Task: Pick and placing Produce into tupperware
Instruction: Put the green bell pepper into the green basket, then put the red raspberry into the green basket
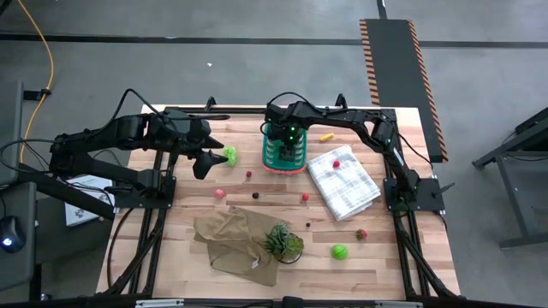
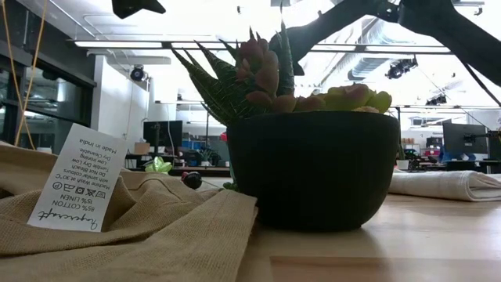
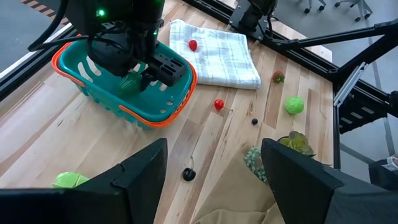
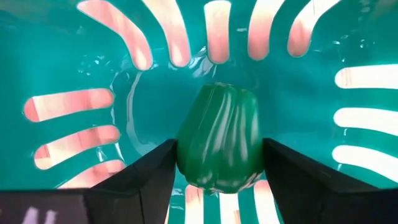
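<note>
The teal tupperware basket (image 1: 276, 159) (image 3: 185, 79) stands at the table's far middle. My right gripper (image 4: 217, 180) (image 1: 291, 144) reaches down into it, opening around a dark green produce piece (image 4: 219, 144) (image 3: 130, 81). My left gripper (image 3: 214, 174) (image 1: 205, 162) hovers open over the table's left part, beside a light green lump (image 1: 229, 154) (image 3: 69, 180). Loose on the table lie a yellow piece (image 1: 326, 136), another light green lump (image 1: 340, 251) and small red balls (image 1: 305, 197) (image 1: 219, 193). One red ball (image 3: 193, 45) lies on the checked cloth. My right gripper is letting go of the dark green piece between its two fingers, which sit on its two opposite ribbed sides (image 4: 183, 149). The fingers come from above, pointing down into the basket. The piece is inside the basket walls, below the rim; whether it touches the basket's floor I cannot tell.
A folded white checked cloth (image 1: 342, 181) lies right of the basket. A tan cloth (image 1: 231, 239) and a spiky potted plant (image 1: 282, 241) (image 2: 313, 157) take up the near middle. Dark small balls (image 1: 255, 195) (image 1: 249, 174) lie between them and the basket.
</note>
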Controlling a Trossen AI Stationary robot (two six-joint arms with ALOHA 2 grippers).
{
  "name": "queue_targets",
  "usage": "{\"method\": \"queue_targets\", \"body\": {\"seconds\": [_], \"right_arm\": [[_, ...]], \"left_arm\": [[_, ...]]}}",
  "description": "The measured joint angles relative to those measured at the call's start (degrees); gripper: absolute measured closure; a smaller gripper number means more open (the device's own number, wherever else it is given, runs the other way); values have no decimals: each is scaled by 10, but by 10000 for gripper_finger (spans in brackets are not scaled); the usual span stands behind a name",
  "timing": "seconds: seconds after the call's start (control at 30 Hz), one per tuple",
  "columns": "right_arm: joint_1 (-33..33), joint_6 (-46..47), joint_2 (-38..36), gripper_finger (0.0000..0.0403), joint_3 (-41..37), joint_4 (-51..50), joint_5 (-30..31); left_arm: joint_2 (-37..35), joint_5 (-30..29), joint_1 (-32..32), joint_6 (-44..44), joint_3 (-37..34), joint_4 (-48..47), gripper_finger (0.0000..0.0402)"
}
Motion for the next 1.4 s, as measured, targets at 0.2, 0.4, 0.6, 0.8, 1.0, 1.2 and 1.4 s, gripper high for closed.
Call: {"method": "queue_targets", "body": {"seconds": [0.2,0.4,0.6,0.8,1.0,1.2,1.4], "right_arm": [[0,0,0,147,0,0,-4],[0,2,0,140,0,0,-3],[-1,28,0,139,5,-7,-5],[-2,30,-1,139,43,-31,-14],[-2,35,-2,139,93,-45,-15],[-2,40,-2,139,150,-69,-15],[-7,44,-2,139,208,-112,-16]], "left_arm": [[0,0,0,0,0,0,153],[0,0,0,0,0,0,153],[0,0,0,0,0,0,153],[0,0,0,0,0,0,153],[0,0,0,0,0,0,153],[0,0,0,0,0,0,153],[0,0,0,0,0,0,153]]}}
